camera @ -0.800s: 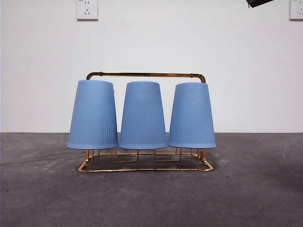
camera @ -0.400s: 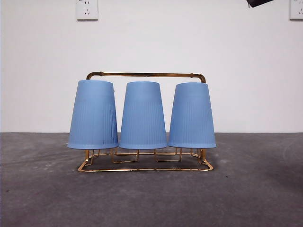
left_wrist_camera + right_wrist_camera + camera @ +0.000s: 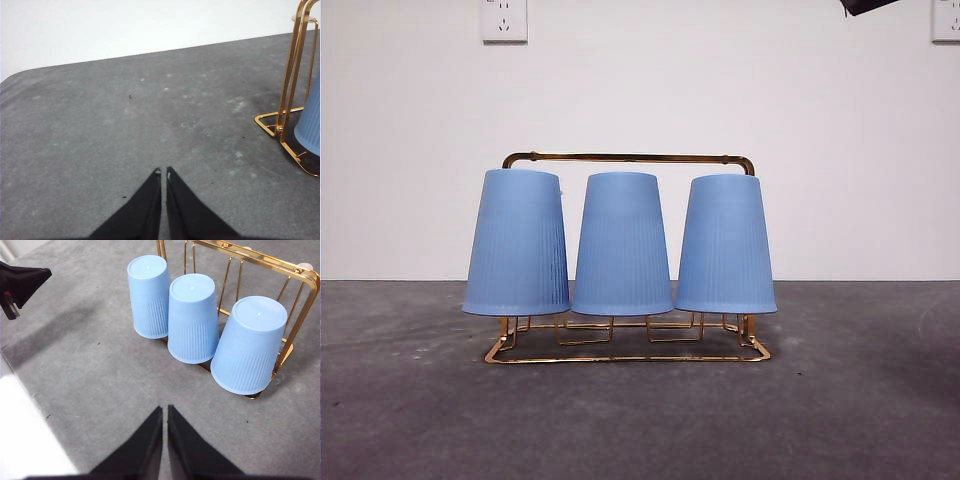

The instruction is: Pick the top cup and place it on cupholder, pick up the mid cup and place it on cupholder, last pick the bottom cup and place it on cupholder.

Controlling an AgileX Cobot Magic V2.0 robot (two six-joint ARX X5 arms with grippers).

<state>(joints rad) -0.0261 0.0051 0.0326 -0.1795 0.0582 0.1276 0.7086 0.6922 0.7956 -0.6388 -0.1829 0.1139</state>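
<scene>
A grey table (image 3: 640, 420) is stretching back to a white wall. Centred on it, the gold cupholder (image 3: 630, 158) is carrying three upside-down blue cups in a row: left cup (image 3: 517, 242), middle cup (image 3: 622, 244), right cup (image 3: 725, 244). The left gripper (image 3: 163, 173) is hovering over bare table beside the rack, jaws clenched. The right gripper (image 3: 164, 411) is hovering near the cups, jaws clenched.
</scene>
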